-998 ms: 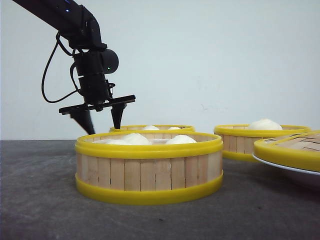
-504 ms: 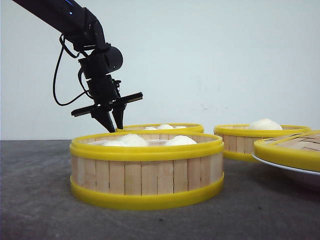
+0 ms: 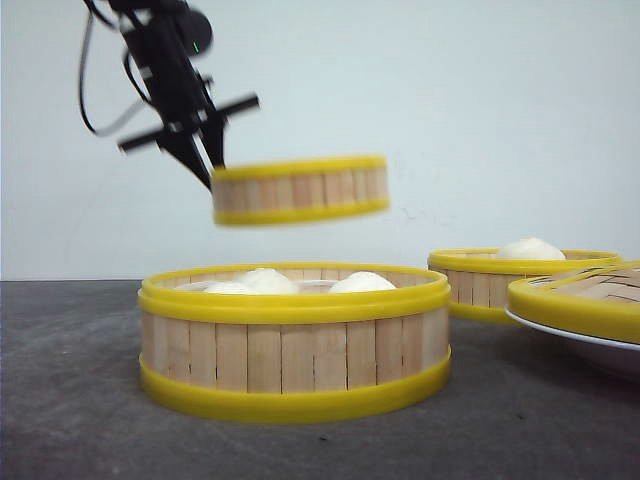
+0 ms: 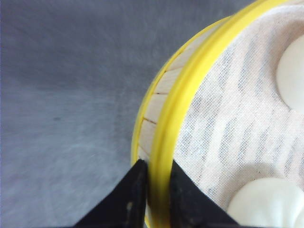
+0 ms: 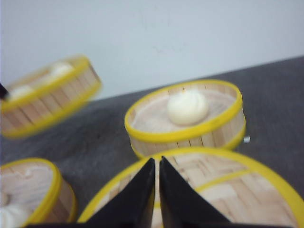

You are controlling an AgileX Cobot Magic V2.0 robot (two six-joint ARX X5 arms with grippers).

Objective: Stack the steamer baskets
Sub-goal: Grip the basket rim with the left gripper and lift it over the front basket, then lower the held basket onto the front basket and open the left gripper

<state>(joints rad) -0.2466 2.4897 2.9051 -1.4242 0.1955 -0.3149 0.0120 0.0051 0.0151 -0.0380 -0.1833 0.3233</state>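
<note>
Nearest, a steamer basket (image 3: 295, 340) holding buns is seen resting on the counter (image 3: 80, 400). Farther back, a second basket (image 3: 300, 190) is held aloft, its rim clamped by the left end effector (image 3: 205, 150). The right end effector (image 5: 156, 190) is seen closed, empty.

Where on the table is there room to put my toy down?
Free: the dark table left of the near steamer basket, and the strip in front of it. Crowded: the right side, where the far basket and the plated lid sit close.
</note>
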